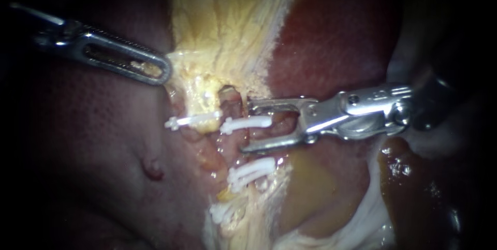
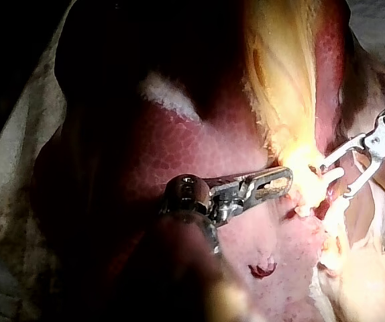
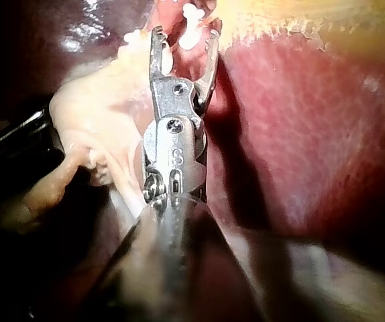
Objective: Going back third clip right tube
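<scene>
The clip (image 1: pixel 252 122) sits across the right tube (image 1: pixel 231 106), with more clips (image 1: pixel 252 170) lower down. Our right instrument (image 1: pixel 247 127) has its jaws wide open on either side of it, gripping nothing. We judge the withdrawal to be in hand: the next move calls for backing straight out along the shaft so neither jaw snags the clip, while our left instrument (image 1: pixel 158 71), jaws closed on yellow tissue (image 1: pixel 222 38), holds tension beside the liver (image 1: pixel 331 38).

- Pale cloth (image 2: pixel 8 181), dark-speckled, shows along the organ's outer edge in the left wrist view.
- Liver (image 2: pixel 199 161) lies directly on it: dark red, mottled, wet sheen.
</scene>
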Available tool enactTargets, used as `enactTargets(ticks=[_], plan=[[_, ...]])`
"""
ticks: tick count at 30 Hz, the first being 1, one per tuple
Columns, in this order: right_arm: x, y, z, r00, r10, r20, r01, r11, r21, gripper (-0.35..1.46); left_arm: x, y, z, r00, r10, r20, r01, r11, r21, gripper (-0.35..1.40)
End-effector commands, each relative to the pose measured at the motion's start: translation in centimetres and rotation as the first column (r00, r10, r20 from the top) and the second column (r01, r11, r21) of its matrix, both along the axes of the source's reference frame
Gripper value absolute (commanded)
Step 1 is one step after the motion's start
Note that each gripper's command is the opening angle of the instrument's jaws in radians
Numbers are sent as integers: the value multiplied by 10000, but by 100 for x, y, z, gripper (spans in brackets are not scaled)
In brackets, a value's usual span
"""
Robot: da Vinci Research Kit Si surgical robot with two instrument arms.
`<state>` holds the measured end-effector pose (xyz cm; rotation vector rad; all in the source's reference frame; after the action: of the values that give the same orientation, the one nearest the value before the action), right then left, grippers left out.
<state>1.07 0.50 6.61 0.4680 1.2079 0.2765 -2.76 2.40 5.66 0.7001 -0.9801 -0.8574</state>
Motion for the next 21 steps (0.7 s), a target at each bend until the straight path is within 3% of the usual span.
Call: enactTargets(ticks=[1,10,16,21], plan=[[-6,0,-3,10000,-49,-30,49,10000,-85,50,0,0,-1,10000,9,12,-9,10000,1,-35],[-55,7,-31,9999,-116,-58,112,9980,-615,50,1,0,-1,10000,10,12,-10,10000,1,-35],[-65,11,-39,9998,-156,-83,150,9972,-736,50,-2,-1,1,10000,-3,2,3,10000,-8,-35],[-65,11,-40,9998,-161,-86,154,9972,-736,50,-15,-7,13,10000,-2,-15,2,10000,-54,-35]])
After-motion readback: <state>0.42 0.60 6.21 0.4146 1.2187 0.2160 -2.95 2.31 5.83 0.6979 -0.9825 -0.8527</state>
